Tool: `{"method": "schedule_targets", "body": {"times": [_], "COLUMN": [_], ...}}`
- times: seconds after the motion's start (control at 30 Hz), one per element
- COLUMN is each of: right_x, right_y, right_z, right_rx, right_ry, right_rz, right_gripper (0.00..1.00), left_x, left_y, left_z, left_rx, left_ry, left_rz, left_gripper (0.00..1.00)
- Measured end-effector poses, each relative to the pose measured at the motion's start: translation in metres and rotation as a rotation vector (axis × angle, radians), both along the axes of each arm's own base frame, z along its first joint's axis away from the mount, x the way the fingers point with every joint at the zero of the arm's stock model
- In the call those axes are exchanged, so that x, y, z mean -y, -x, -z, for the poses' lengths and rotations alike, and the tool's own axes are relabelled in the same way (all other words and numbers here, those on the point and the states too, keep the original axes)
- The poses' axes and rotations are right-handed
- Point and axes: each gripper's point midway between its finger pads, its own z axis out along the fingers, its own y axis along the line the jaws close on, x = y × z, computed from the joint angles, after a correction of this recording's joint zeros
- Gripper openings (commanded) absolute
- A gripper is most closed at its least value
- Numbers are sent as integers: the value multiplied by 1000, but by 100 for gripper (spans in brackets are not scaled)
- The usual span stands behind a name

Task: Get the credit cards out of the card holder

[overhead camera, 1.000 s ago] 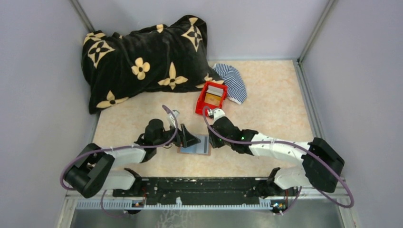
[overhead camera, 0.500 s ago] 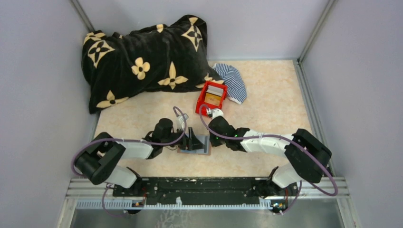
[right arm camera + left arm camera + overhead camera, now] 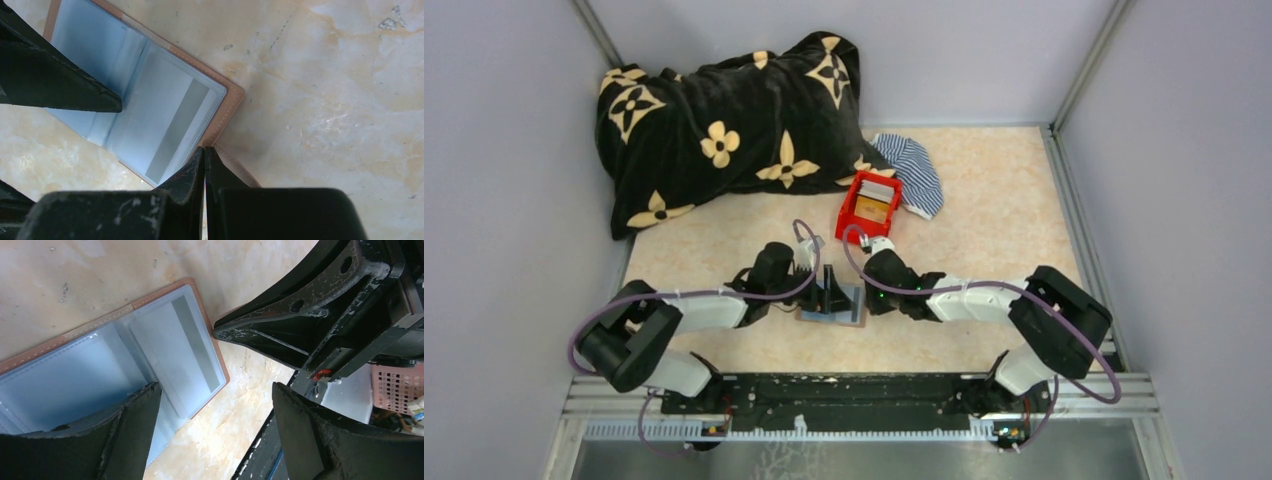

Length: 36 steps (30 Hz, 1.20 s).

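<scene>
Top external view: table (image 3: pixel 984 200) carries all items; both arms meet over the holder at centre, near the front edge.
Pillow (image 3: pixel 724 120): far left corner, well apart from the work; no hazard judged.
Red box (image 3: pixel 850 216): just beyond the right wrist; a high sweep of that arm could knock it.
Holder (image 3: pixel 70 375): lies open and flat, pale blue sleeves up; nothing visibly clamps it, so a sideways push would likely slide or fold it.
Left gripper (image 3: pixel 215 387): released, jaws wide, low over the holder; one finger (image 3: pixel 130 425) sits over the left half, the other off the edge; closing here risks pinching sleeve film, not a card.
Right gripper (image 3: pixel 205 152): clenched, tips together at the holder's edge beside the leather rim; whether any leather is caught cannot be told; a forward push could shove the holder under the left finger.
Clearance: the two grippers are near each other; a crossing move could make them collide.
Card (image 3: pixel 177 352): pale blue with a grey stripe, fully seated in the right-hand sleeve; no edge stands proud, so the tips may slip off it.
</scene>
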Motion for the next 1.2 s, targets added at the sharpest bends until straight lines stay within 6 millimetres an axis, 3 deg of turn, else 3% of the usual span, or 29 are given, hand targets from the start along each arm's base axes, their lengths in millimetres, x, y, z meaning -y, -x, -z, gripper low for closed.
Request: {"method": "schedule_targets", "body": {"times": [0.6, 1.1, 1.2], "right_x": [-8, -9, -16], "right_y": [2, 2, -1], "right_z": [3, 4, 4], "right_rx": [-21, -40, -34], "right_ry": [-45, -60, -85], "right_rz": [-13, -21, -31], "right_gripper": [0, 0, 0], "left_x": [-5, 6, 18], "left_y": [-2, 0, 14], "left_z": [8, 0, -2], "left_rx": [20, 7, -17], "left_ry": [-63, 76, 123], "left_rz": [17, 15, 67], "left_gripper": [82, 77, 77]}}
